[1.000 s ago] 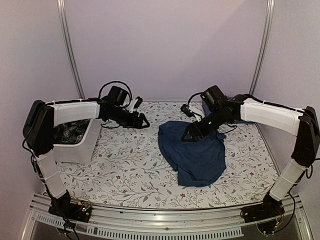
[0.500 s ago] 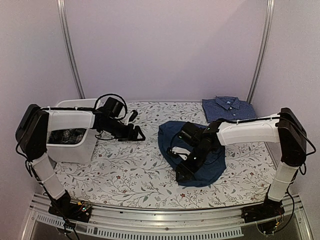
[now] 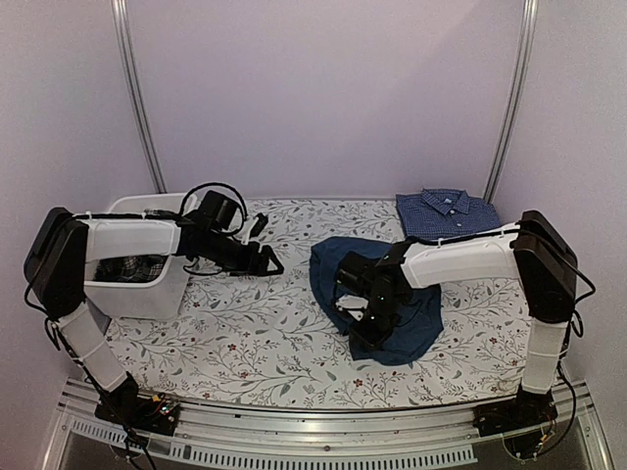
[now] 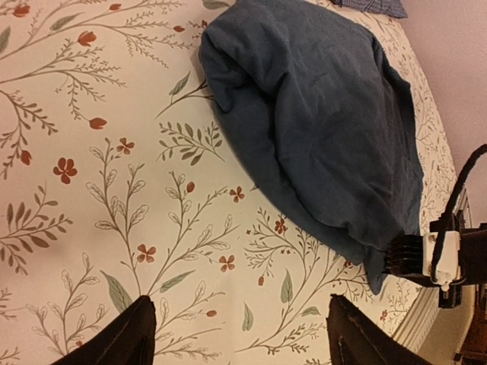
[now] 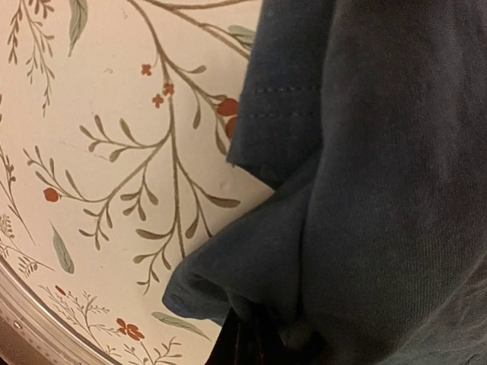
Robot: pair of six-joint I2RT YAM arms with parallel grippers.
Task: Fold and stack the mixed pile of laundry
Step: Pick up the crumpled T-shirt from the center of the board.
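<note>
A dark blue T-shirt (image 3: 330, 266) lies crumpled on the floral tablecloth, right of centre. My right gripper (image 3: 370, 333) is down at its near left edge and shut on a bunched fold of the blue cloth (image 5: 251, 281); its fingertips (image 5: 255, 342) are mostly buried in the fabric. My left gripper (image 3: 272, 264) hovers open over bare tablecloth left of the T-shirt (image 4: 319, 122), its two dark fingers (image 4: 129, 338) wide apart with nothing between them. A folded blue-and-white checked shirt (image 3: 446, 211) lies at the back right. A black-and-white plaid piece (image 3: 132, 266) sits in the tub.
A white plastic tub (image 3: 147, 294) stands at the left edge under my left arm. The floral tablecloth (image 3: 255, 333) covers the table. Metal posts rise at the back corners, and a rail runs along the near edge.
My right arm swung from the T-shirt's far side down to its near left edge and its jaws shut on the cloth. The left arm drew back slightly leftward, still open.
</note>
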